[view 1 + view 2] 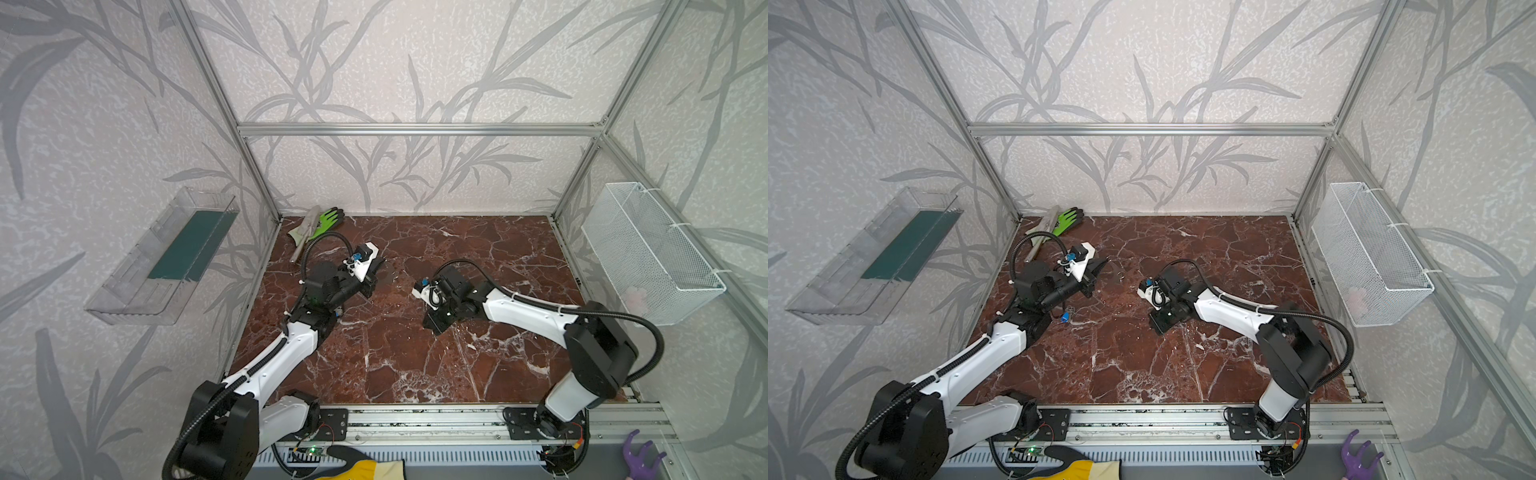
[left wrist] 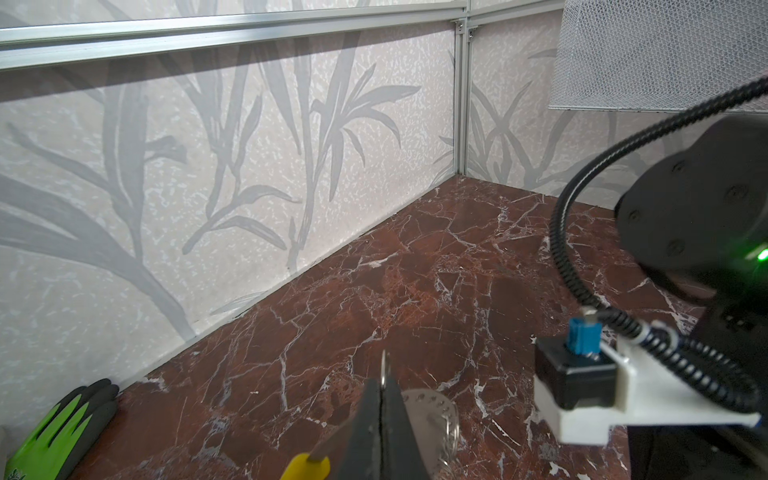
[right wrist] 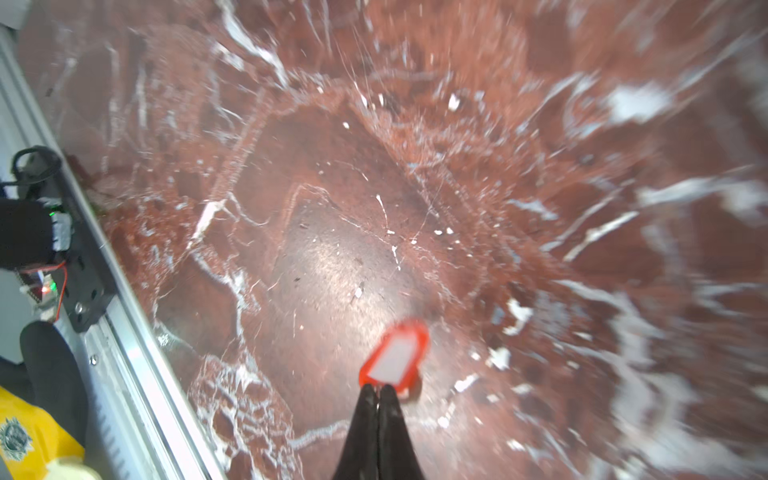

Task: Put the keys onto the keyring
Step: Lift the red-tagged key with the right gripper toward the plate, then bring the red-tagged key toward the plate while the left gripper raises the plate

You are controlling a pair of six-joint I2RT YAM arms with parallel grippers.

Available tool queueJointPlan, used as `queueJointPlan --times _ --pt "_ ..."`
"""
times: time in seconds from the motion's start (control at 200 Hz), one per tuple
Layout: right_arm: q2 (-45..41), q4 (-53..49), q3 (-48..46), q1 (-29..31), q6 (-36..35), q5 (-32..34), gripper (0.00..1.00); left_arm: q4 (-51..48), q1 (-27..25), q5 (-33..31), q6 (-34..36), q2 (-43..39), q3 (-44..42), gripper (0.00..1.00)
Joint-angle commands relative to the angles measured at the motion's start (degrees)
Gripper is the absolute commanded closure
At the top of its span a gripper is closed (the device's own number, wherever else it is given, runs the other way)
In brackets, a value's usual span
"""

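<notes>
My left gripper (image 2: pixel 381 388) is shut, and a thin metal edge of the keyring sticks up between its tips. The keyring's grey notched hoop (image 2: pixel 436 409) shows beside the fingers, and its yellow section (image 2: pixel 307 467) on their other side. In both top views this gripper (image 1: pixel 379 265) (image 1: pixel 1101 264) is at the back left of the marble table (image 1: pixel 415 365). My right gripper (image 3: pixel 379 390) is shut on the red-headed key (image 3: pixel 397 357) just above the table; the blade is hidden. From above, the right gripper (image 1: pixel 437 330) (image 1: pixel 1160 328) points down near the middle. The blue-headed key (image 1: pixel 1064 318) lies by the left arm.
A green glove (image 1: pixel 328 220) and a grey tool (image 1: pixel 305 232) lie in the back left corner. A wire basket (image 1: pixel 648 249) hangs on the right wall and a clear shelf (image 1: pixel 162 257) on the left. A yellow glove (image 1: pixel 365 469) is beyond the front rail.
</notes>
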Motion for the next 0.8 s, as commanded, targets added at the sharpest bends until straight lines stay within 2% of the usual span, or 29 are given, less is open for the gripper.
queueJointPlan --times 0.0,0.15,0.285,0.46,0.615,0.7,0.795 --pt "-6.89 1.82 -2.60 -3.34 -6.92 -0.16 1.00 2.43 -1.65 1.99 1.18 -0.67 2.01 1.00" --pt "-15.99 4.55 -6.70 -8.31 -12.26 -6.44 1.00 2.15 -4.97 2.68 2.80 -0.72 3.69 1.00" --pt "-25.15 10.97 -12.59 -10.72 -16.70 -7.28 1.00 -0.50 -9.15 3.00 5.82 -0.33 5.97 1.00" --pt "-35.82 18.06 -17.65 -15.97 -17.29 -13.74 1.00 -0.45 -14.19 3.73 5.74 1.10 8.18 1.00" --pt "-40.81 18.50 -17.82 -17.49 -17.10 -17.16 1.00 -0.63 -17.91 3.43 6.78 2.45 9.73 1.00" --pt "-43.07 19.25 -18.09 -17.53 -18.11 -21.73 1.00 -0.04 -19.72 3.04 6.88 2.67 10.23 1.00" --pt "-45.90 21.69 -19.06 -17.55 -15.78 -23.26 1.00 0.06 -22.07 1.85 7.62 2.84 10.71 1.00"
